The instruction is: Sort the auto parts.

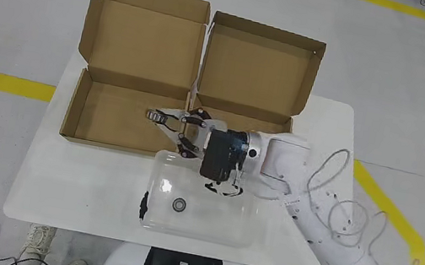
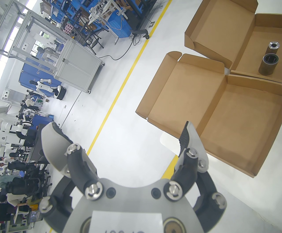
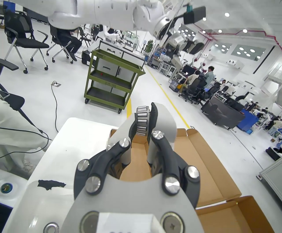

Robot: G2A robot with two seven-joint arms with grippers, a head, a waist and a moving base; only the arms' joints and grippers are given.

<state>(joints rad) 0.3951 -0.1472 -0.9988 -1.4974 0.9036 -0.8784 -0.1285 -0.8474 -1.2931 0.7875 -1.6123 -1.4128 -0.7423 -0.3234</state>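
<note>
Cardboard boxes (image 1: pixel 113 115) (image 1: pixel 257 72) number two; right hand (image 3: pixel 143 116) pinches one roller bearing (image 3: pixel 141 123), left hand (image 2: pixel 120 132) spread, two cylinders (image 2: pixel 267 65) (image 2: pixel 273 48) in one box.

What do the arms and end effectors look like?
The right arm is smooth white, with loose grey cables. The left end effector and right end effector share grey plates, black links, silver screws and white fingers with black pads.

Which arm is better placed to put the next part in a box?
Right: the right gripper is shut on a bearing over a box. The left gripper is open and empty.
</note>
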